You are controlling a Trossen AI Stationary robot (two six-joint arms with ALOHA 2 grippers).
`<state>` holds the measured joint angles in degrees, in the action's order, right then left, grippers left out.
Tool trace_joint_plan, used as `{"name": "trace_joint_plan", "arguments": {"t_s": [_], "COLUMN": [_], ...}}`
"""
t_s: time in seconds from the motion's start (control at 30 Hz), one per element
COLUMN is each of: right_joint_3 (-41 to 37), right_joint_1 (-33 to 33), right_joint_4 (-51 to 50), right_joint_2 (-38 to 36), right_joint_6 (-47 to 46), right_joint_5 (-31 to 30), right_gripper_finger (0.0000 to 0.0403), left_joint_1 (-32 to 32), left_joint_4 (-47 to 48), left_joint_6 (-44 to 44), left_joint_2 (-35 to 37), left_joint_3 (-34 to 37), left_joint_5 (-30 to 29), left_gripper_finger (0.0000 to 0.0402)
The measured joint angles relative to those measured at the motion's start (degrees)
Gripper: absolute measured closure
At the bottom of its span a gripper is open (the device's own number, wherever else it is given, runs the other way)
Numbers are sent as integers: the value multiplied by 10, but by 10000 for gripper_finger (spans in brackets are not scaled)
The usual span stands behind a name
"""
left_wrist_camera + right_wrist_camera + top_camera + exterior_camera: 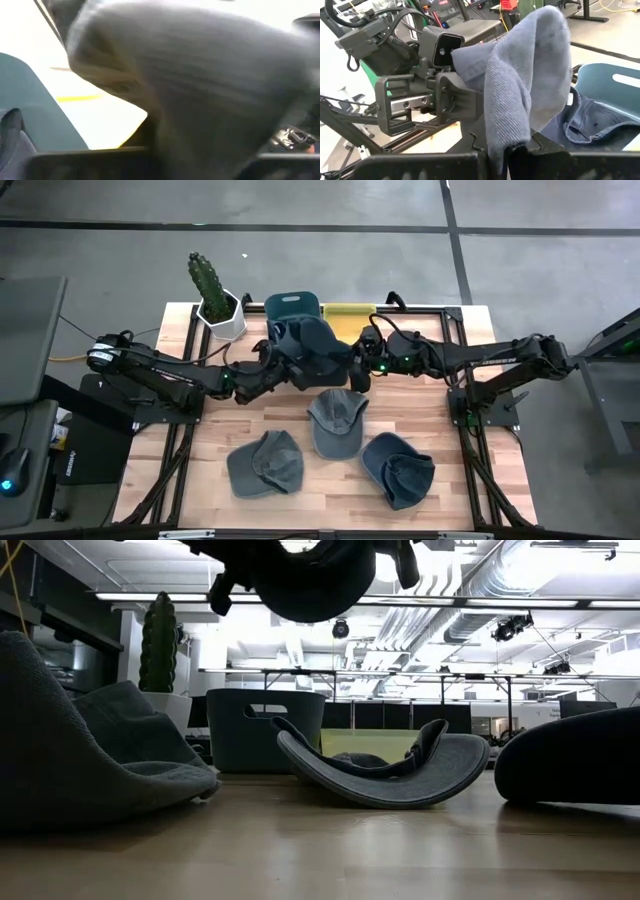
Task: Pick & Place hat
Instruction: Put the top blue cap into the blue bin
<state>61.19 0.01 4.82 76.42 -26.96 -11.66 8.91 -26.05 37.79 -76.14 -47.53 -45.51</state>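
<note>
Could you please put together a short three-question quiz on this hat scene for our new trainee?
1. True or false: the dark blue fabric cap is held up off the wooden table between the left gripper and the right gripper.
2. How many caps lie on the table? A) two B) three C) five
3. Fill in: the potted green cactus stands beside the dark teal plastic ____.

Key:
1. True; the low view shows it hanging above the table, and the right wrist view shows the fingers closed on its fabric.
2. B
3. bin
</note>
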Motion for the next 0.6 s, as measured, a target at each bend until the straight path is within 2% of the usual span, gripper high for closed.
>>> {"name": "trace_joint_plan", "arguments": {"t_s": [0.07,0.3,0.6], "right_joint_3": [0,0,0], "right_joint_1": [0,0,-3], "right_joint_4": [-1,-23,-34], "right_joint_2": [0,0,-11], "right_joint_6": [0,0,18], "right_joint_5": [0,-4,3], "right_gripper_finger": [378,375,299], "left_joint_1": [0,1,1], "left_joint_4": [8,23,20], "left_joint_6": [7,20,27], "left_joint_2": [0,0,0], "left_joint_3": [0,0,0], "left_joint_5": [0,13,16], "left_gripper_finger": [389,400,401]}}
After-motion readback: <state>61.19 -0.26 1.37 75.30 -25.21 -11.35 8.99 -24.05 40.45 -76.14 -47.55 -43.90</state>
